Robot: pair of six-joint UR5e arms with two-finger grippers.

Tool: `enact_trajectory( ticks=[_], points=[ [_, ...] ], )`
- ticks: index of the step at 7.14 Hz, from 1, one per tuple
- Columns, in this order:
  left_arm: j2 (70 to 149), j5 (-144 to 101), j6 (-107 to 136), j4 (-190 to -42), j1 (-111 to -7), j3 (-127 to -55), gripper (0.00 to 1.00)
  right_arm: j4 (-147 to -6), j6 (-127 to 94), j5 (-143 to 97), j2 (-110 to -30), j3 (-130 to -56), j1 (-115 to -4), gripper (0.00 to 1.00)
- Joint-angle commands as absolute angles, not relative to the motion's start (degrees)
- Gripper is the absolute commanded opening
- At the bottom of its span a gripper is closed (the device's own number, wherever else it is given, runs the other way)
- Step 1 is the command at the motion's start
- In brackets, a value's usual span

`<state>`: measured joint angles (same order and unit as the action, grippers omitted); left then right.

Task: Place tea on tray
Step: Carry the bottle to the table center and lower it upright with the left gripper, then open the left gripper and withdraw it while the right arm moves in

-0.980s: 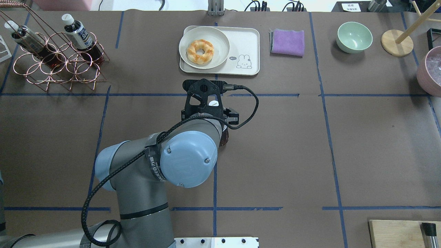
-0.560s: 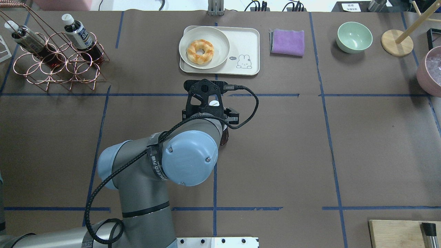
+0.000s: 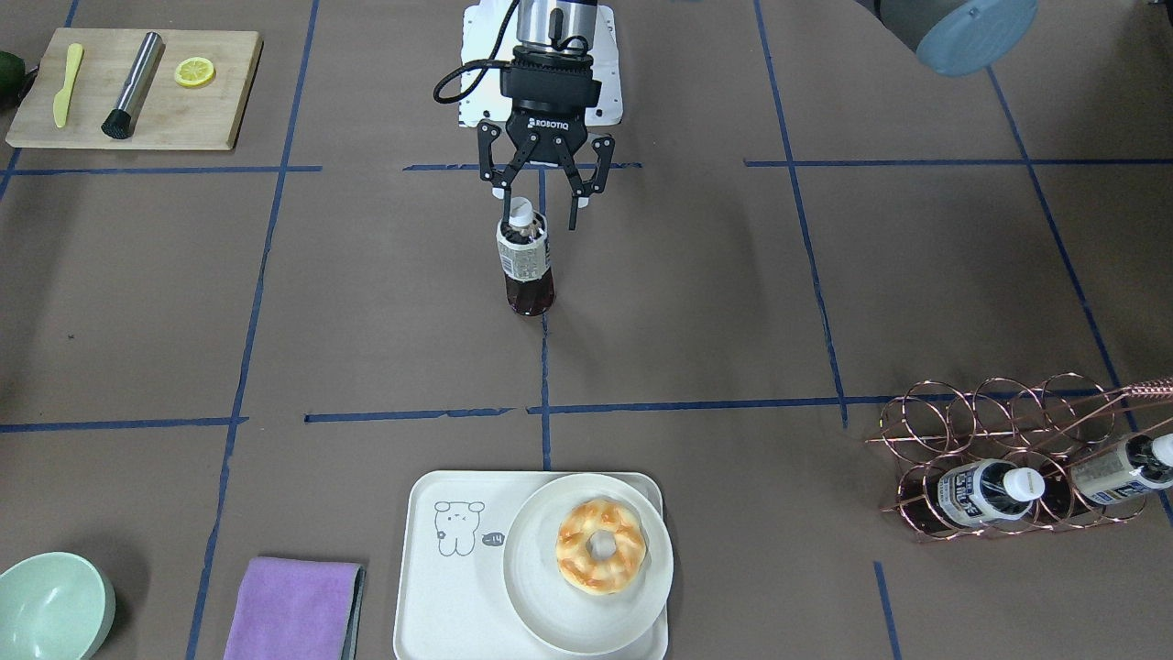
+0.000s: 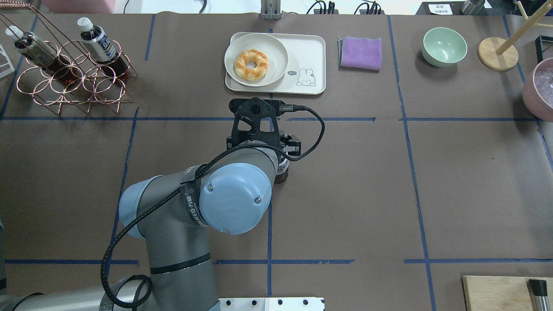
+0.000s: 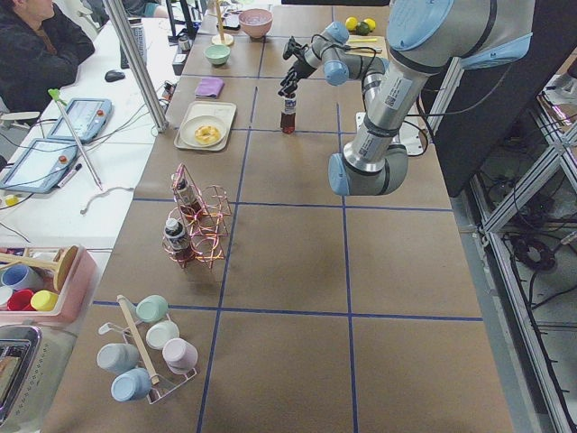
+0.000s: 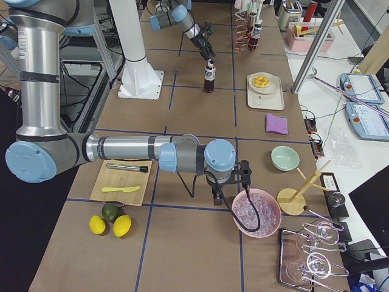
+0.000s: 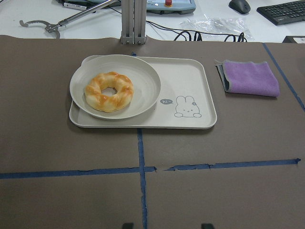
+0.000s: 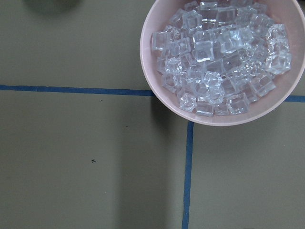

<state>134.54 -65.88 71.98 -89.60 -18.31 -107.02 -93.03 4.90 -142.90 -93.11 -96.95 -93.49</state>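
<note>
1. The left gripper [image 3: 539,223] points down at a slant with its two fingers spread wide and grips nothing. The bottle's white cap stands in the gap, nearer the finger on the front camera's left. Whether that finger touches the cap cannot be made out.
2. The tea bottle [image 3: 525,266] stands upright on the table [image 3: 825,321], near its middle and right on a blue tape line. It is small and made of clear plastic. Dark brown liquid shows in its lower part, a white-grey printed label wraps the upper part, and a white screw cap tops it.
3. From overhead the arm's wrist covers nearly all of the bottle, so only a sliver of its dark base shows.
4. The tray [image 3: 431,568] lies well apart from the bottle, farther from the robot along the same tape line. It is cream-white with rounded corners and a raised rim, and a small line-drawn cartoon animal sits on its bare half.
5. A round plate [image 3: 536,596] with a doughnut [image 3: 600,545] on it fills the tray's other half.
6. A folded purple cloth [image 3: 291,610] lies just beside the tray, with a green bowl [image 3: 50,610] beyond it.
7. Two more bottles like the first lean in a copper wire rack [image 3: 999,431] off to the robot's left.
8. The right gripper [image 6: 243,177] hangs beside a pink bowl of ice [image 8: 145,52]. It shows only from the side, so how its fingers stand cannot be told.
</note>
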Motion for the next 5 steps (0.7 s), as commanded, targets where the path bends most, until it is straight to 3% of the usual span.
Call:
enact_trajectory(
  ticks=[1,3,5],
  points=[
    [134.47,-66.44,71.46,-88.78,-18.89,-110.11,1.00,-92.90,0.66,-143.35,-92.64,-97.55,-93.43,1.00],
    [133.69,-71.32,67.09,-88.07,-23.52,-113.10,1.00,-88.37,-6.13,-143.53,-92.64,-103.16,-92.56,1.00],
    [122.22,-85.02,61.05,-87.98,-32.56,-121.59,1.00,-87.10,-19.17,-141.08,-90.11,-111.93,-85.38,1.00]
  ],
)
